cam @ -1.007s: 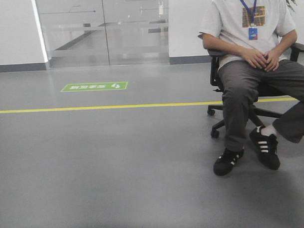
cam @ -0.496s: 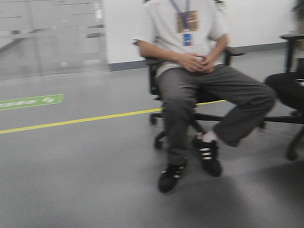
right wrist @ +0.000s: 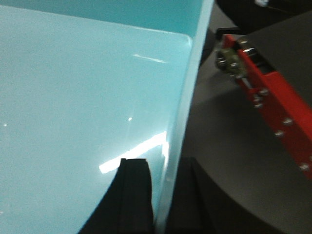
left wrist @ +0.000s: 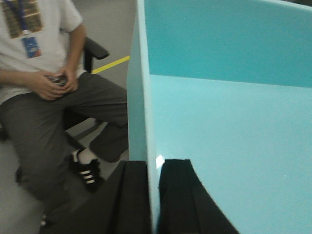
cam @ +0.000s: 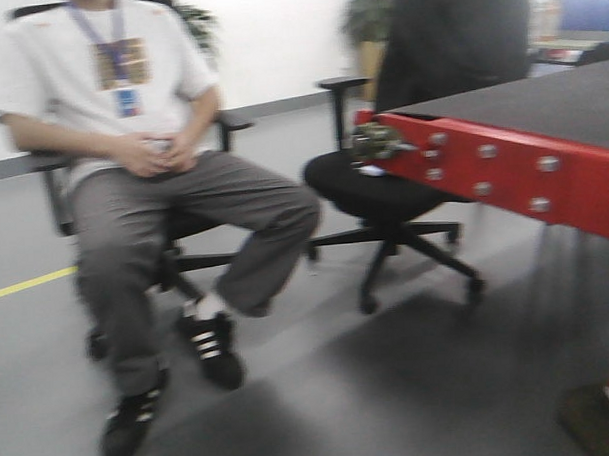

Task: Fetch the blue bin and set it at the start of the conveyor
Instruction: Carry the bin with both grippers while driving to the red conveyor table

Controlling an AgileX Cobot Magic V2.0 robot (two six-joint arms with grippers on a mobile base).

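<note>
Base swung right — conveyor start (cam: pixel 540 95) came into front view, red edge close; left gripper (left wrist: pixel 154 168), right gripper (right wrist: pixel 163 165) each pinched blue bin (left wrist: pixel 219 122) wall — placing next

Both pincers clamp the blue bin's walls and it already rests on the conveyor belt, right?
No. The left pincer and right pincer do clamp the blue bin, but it is not on the conveyor start yet: the right wrist view shows it held beside the red edge, off the belt.

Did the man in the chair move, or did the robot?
No. The man still sits at the yellow line; the view swung right toward the conveyor start.
</note>
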